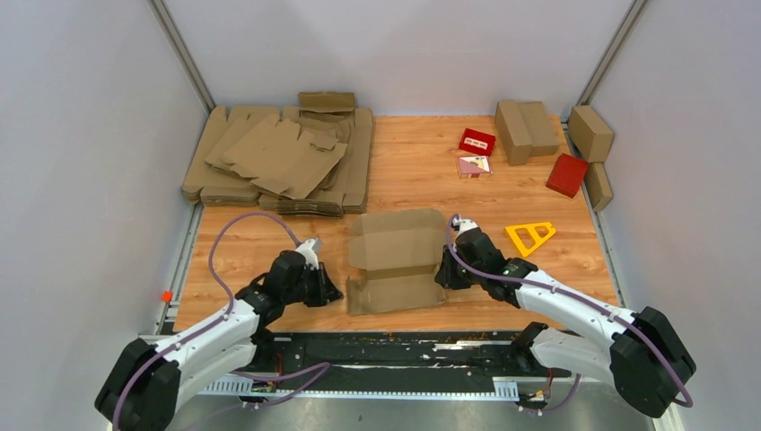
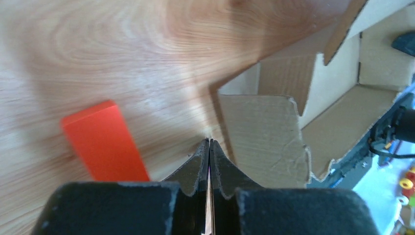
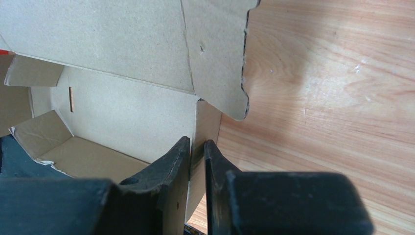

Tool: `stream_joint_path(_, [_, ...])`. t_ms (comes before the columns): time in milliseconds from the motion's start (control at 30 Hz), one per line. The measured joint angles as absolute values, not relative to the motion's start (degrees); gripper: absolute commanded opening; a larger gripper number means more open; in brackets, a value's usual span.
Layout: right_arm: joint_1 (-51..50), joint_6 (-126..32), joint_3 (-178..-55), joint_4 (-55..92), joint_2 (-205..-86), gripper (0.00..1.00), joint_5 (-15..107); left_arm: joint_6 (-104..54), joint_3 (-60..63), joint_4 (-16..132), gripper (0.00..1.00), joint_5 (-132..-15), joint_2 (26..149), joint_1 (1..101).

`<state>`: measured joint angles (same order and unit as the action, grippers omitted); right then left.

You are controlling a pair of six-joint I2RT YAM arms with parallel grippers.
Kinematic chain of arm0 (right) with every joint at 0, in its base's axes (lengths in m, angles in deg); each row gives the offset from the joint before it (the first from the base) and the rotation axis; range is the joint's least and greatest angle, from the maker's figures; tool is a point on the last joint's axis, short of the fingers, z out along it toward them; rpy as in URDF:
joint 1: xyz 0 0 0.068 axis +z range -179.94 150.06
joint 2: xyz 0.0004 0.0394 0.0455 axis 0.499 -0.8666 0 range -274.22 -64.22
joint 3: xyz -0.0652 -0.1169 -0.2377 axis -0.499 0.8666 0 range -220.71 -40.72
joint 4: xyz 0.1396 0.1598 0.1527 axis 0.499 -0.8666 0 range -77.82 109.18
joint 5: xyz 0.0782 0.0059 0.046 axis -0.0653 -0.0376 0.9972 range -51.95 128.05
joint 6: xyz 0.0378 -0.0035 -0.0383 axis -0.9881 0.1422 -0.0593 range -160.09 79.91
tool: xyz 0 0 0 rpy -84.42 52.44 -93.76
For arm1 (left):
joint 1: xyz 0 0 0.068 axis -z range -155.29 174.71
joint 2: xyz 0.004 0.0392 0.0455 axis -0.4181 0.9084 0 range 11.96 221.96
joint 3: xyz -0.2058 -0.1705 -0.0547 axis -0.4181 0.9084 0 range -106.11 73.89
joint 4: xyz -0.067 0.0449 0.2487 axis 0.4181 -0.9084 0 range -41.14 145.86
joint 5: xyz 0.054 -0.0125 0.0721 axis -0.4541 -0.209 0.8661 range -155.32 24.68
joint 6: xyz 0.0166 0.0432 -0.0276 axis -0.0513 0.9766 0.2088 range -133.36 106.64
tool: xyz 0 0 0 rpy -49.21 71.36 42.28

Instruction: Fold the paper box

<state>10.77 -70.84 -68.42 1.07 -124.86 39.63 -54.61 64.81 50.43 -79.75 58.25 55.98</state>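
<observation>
The plain brown cardboard paper box (image 1: 397, 260) is lying partly opened on the orange-brown wooden table (image 1: 413, 171), at the near middle between the two arms, with its flaps standing loose. The left gripper (image 2: 209, 146) is sitting just left of the box, its black fingers pressed together with nothing visibly caught between them; a ragged-edged cardboard flap is lying just beside its tips. The right gripper (image 3: 197, 143) is pinching an upright edge of the box wall on the right side.

A heap of flat brown cardboard cut-outs (image 1: 278, 162) is resting at the far left. Folded brown cartons (image 1: 526, 131) are standing at the far right, with two small red boxes (image 1: 566, 174) near them. A yellow triangular frame (image 1: 529, 236) is lying to the right of the box, apart from it.
</observation>
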Motion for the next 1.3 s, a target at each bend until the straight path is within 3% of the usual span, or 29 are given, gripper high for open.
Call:
stream_joint_path(233, [10.77,-70.84,-68.42,1.07,-124.86,0.17,39.63,-56.97,64.74,61.92,0.18,-83.75,67.93,58.01])
stream_joint_path(733, [10.77,-70.86,-68.40,1.27,-124.60,0.16,40.31,-66.24,68.06,81.53,0.24,-89.72,72.65,58.01])
stream_joint_path(900, [10.77,-70.86,-68.40,1.27,-124.60,0.16,40.62,-68.51,69.55,87.71,0.39,-91.80,76.74,58.01])
stream_joint_path(1300, [10.77,-70.90,-68.40,1.29,-124.60,0.16,40.62,-71.59,72.04,91.71,0.34,-92.43,71.58,58.14])
